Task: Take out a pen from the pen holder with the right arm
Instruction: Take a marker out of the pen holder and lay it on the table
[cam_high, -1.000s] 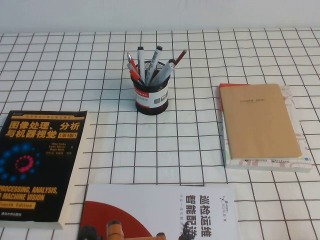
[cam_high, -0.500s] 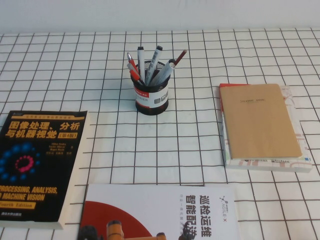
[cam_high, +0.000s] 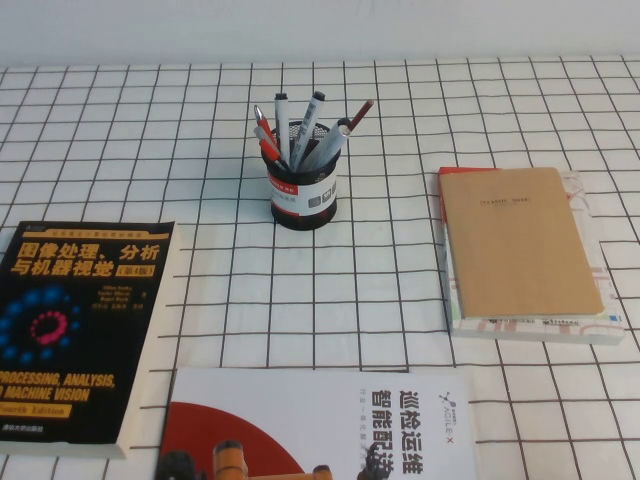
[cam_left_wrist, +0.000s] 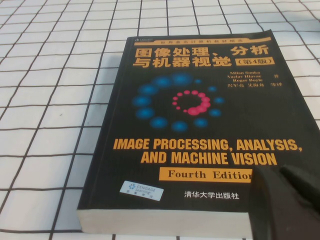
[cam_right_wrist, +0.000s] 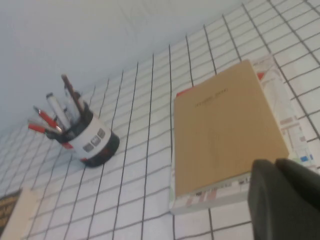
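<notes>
Facing books (cam_left_wrist: 190, 125), left end effector (cam_left_wrist: 280, 176), right end effector (cam_right_wrist: 276, 169), pen holder (cam_right_wrist: 93, 143) distant

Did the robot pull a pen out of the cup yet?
Not yet. Nothing looks done: all the pens stand in the pen holder. In hand: the right end effector, shut and empty, hangs near the brown notebook, away from the holder. The left end effector faces the black book. To do: reach the holder, open, grab one pen, lift it out.
</notes>
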